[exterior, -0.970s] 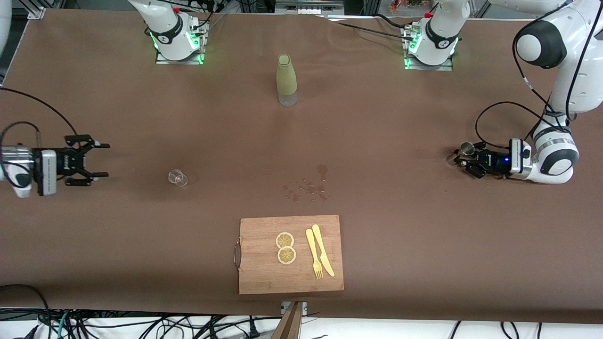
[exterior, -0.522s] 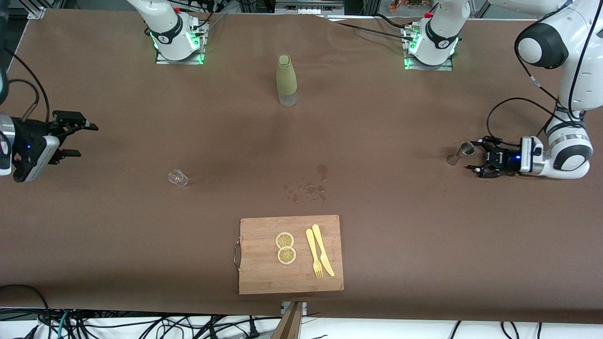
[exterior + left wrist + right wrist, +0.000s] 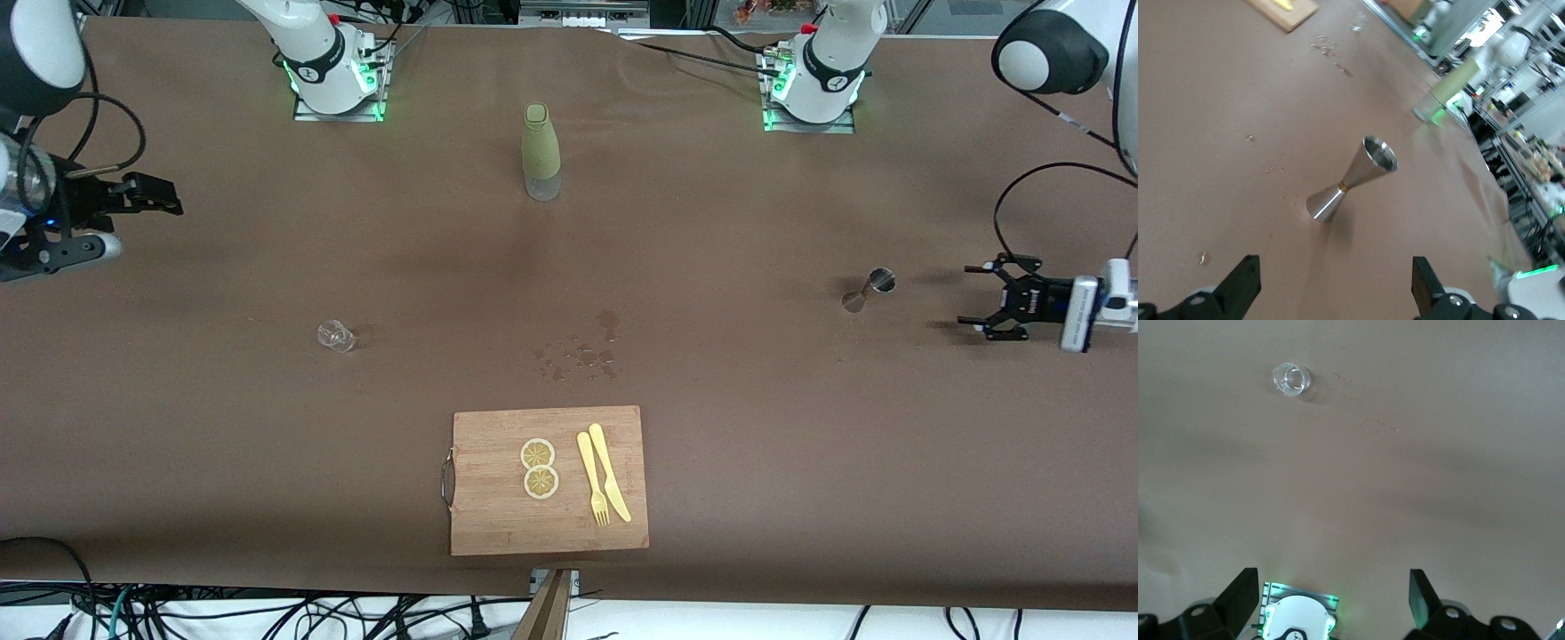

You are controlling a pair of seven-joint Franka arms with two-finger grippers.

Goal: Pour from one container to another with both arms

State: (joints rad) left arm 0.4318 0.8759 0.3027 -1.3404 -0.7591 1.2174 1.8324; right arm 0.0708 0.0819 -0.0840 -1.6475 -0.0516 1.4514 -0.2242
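With both our grippers empty, the left gripper spread wide at three o'clock of the upright jigger and the right gripper likewise parted far from the small glass at its ten o'clock, we judge the pour finished.

No text, label, brand, number or sign can be read anywhere in these views. The dark collars at the arm bases carry small pale marks, but they are too small to make out. The left gripper body shows a faint pale marking that cannot be read either.
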